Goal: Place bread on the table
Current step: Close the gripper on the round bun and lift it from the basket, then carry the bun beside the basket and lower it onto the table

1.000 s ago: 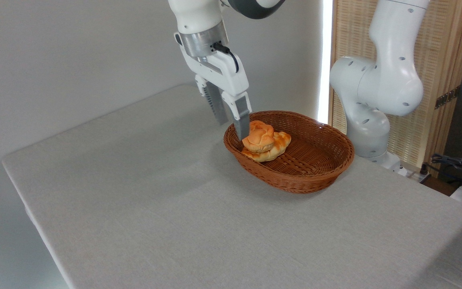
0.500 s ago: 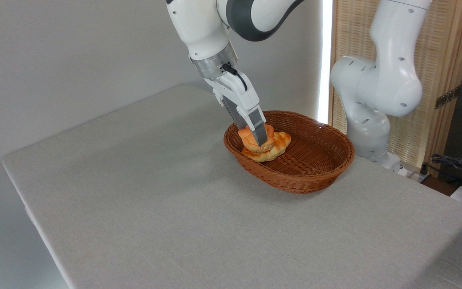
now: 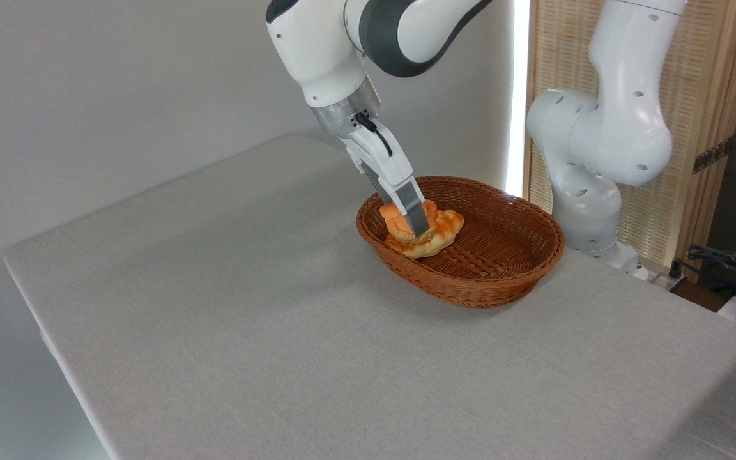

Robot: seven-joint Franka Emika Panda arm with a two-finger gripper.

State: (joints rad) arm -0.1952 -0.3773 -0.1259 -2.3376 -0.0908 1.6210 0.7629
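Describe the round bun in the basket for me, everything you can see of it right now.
The round bun is small, orange-golden and glossy, with a lumpy top and a paler base. It sits at the left end of the brown wicker basket, stacked on a longer braided loaf. The gripper has its fingers down around it; the near finger crosses its front and hides its middle. Whether the fingers are squeezing it cannot be told. It has not left the loaf.

The basket (image 3: 470, 255) stands on the bench (image 3: 246, 332) toward its far right side, with the bread (image 3: 400, 223) in the basket's left end atop the loaf (image 3: 441, 233), the hand (image 3: 413, 223) reaching in from upper left, straddling the bread.
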